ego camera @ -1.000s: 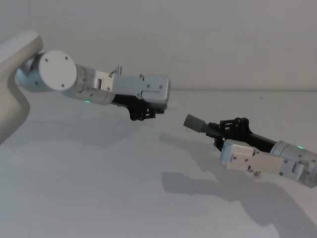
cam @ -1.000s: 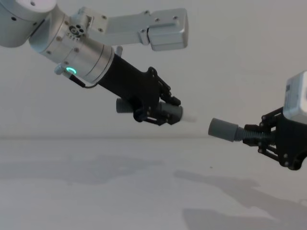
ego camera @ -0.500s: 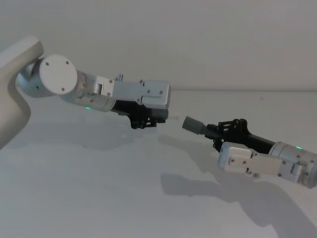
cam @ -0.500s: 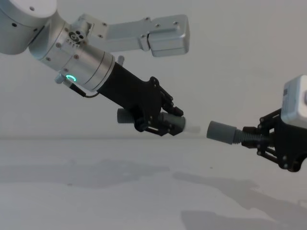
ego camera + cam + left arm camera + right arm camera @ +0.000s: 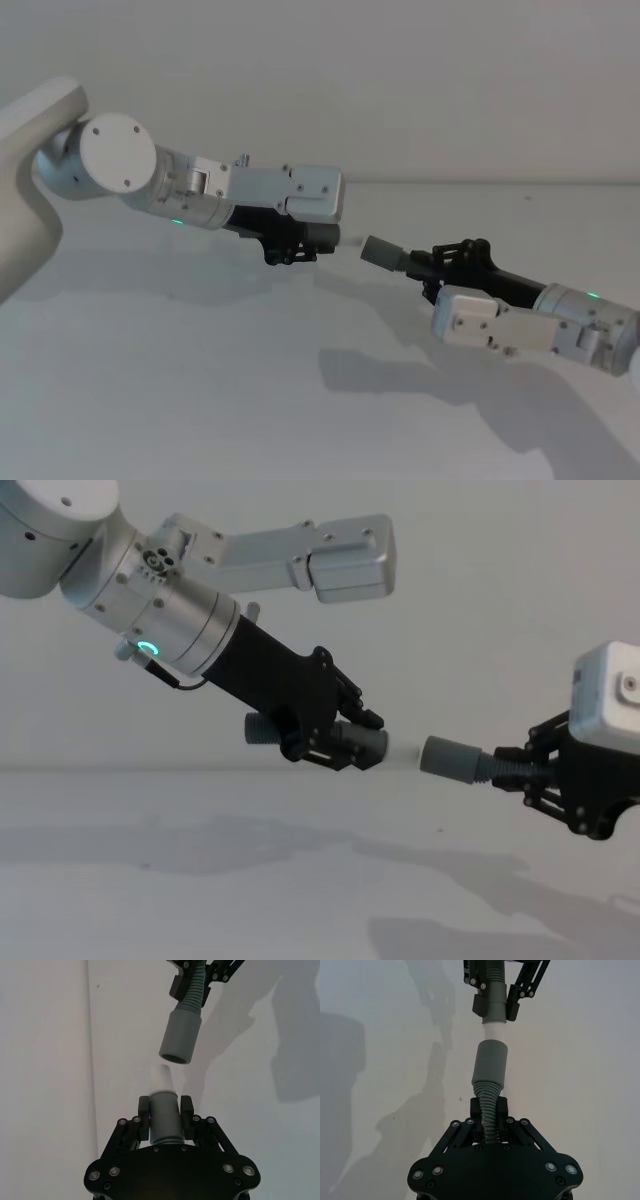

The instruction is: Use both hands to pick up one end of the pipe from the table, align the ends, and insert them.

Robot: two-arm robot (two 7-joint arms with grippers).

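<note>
A plain white wall stands behind the matt white table [image 5: 200,880], which carries only soft shadows. Two hose pieces hang in the air above it, one in each gripper. The left gripper [image 5: 165,1110] has its fingers [image 5: 144,1112] clamped on the smooth dark grey straight end piece [image 5: 164,1120], whose paler narrow end [image 5: 161,1079] sticks out past the fingertips. Facing it, the right gripper [image 5: 489,1109] has its fingers closed on the ribbed run of the corrugated hose [image 5: 489,1110], just behind its smooth grey cuff [image 5: 490,1062]. The cuff's round open mouth [image 5: 173,1057] is tilted and a little off the other piece's pale end; the two are not yet lined up but very near, with a thin gap still between them. Behind the fingers, the left arm [image 5: 150,600] wears a glowing green ring [image 5: 148,648], and the right arm [image 5: 560,325] reaches in toward the cuff from the other side.
</note>
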